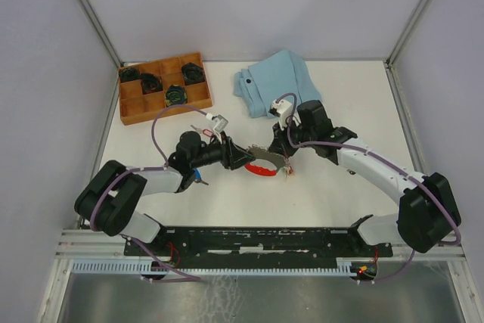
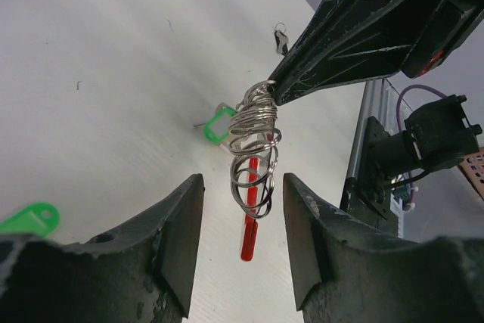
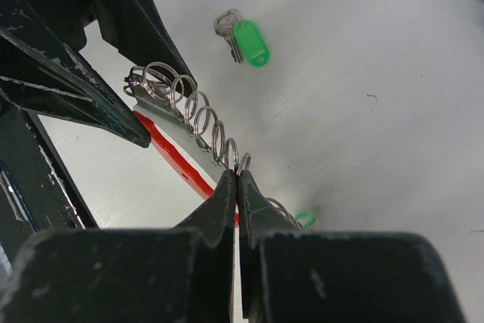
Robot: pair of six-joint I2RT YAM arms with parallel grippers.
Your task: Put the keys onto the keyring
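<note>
The keyring (image 1: 261, 171) is a red curved strip with a row of silvery loops (image 3: 198, 117), and it is held up off the table. My right gripper (image 3: 237, 173) is shut on one loop near the middle of the row, and it shows in the top view (image 1: 278, 151). My left gripper (image 2: 242, 191) is open, its jaws on either side of the loops' near end (image 2: 253, 175) without touching. A green-tagged key (image 3: 246, 41) lies on the table beyond. A second green tag (image 2: 30, 218) lies at the left. A red-tagged key (image 1: 211, 135) and a blue-tagged key (image 1: 198, 176) lie near the left arm.
A wooden compartment tray (image 1: 130, 109) with dark round items stands at the back left. A folded light-blue cloth (image 1: 274, 81) lies at the back centre. Grey walls enclose the table on three sides. The aluminium rail (image 2: 363, 134) runs along the near edge.
</note>
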